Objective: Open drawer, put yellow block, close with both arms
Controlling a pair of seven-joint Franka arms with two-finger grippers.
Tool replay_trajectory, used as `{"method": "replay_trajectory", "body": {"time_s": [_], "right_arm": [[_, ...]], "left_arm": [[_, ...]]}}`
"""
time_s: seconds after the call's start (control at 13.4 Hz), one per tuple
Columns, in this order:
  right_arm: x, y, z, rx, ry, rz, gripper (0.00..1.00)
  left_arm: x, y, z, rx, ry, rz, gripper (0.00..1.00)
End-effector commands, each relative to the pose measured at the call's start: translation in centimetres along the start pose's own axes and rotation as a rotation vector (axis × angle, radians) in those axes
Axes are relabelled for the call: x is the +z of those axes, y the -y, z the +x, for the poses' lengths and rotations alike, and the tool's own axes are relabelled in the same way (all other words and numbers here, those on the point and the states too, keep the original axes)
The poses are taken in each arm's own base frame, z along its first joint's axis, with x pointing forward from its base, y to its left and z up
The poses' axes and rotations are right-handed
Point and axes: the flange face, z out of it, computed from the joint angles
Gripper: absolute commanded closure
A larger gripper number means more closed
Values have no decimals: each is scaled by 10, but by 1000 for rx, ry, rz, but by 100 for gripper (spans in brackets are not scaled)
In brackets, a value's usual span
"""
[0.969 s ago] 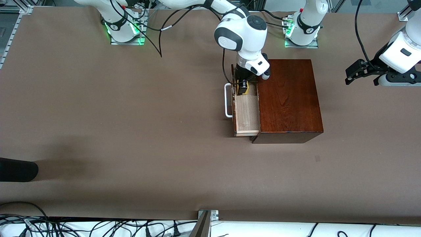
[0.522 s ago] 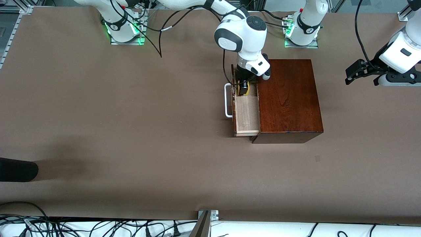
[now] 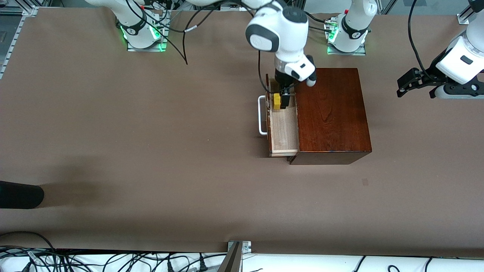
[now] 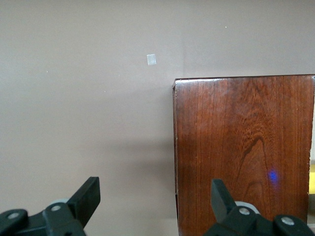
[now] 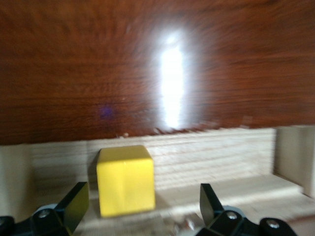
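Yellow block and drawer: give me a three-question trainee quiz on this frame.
1. True or false: the yellow block lies inside the open drawer.
2. The right gripper is: A) shut on the block, B) open over the drawer, C) on the white handle.
3. Where does the left gripper wait?

Key
1. True; it sits on the pale wood floor.
2. B; its fingers stand apart, free of the block.
3. In the air, open, over the table toward the left arm's end, apart from the wooden box.
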Motion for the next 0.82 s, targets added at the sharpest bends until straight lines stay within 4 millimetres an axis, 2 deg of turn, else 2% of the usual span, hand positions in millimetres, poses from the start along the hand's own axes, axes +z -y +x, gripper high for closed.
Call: {"method": "replay_trajectory", "body": {"time_s": [0.0, 0.15, 0.22, 0.37, 0.45, 0.52, 0.6, 0.75], "right_arm": [[-69, -28, -23, 60, -11, 13, 0], [-106, -55, -45, 101, -19, -12, 0], [-136, -85, -71, 154, -25, -36, 0], [-177, -158, -143, 295, -37, -80, 0], [-206, -185, -177, 358, -61, -106, 0], [-212, -213, -212, 421, -57, -121, 0], [-219, -231, -239, 469, -56, -124, 0], [-231, -262, -307, 608, -56, -42, 0]], "left_arm": [[-4, -3, 1, -4, -4, -7, 0], [-4, -3, 1, -4, -4, -7, 0], [-4, -3, 1, -4, -4, -7, 0], [-4, -3, 1, -4, -4, -7, 0], [-4, -3, 1, -4, -4, -7, 0], [-4, -3, 1, -4, -4, -7, 0], [-4, -3, 1, -4, -4, -7, 0], [-4, -3, 1, -4, -2, -7, 0]]}}
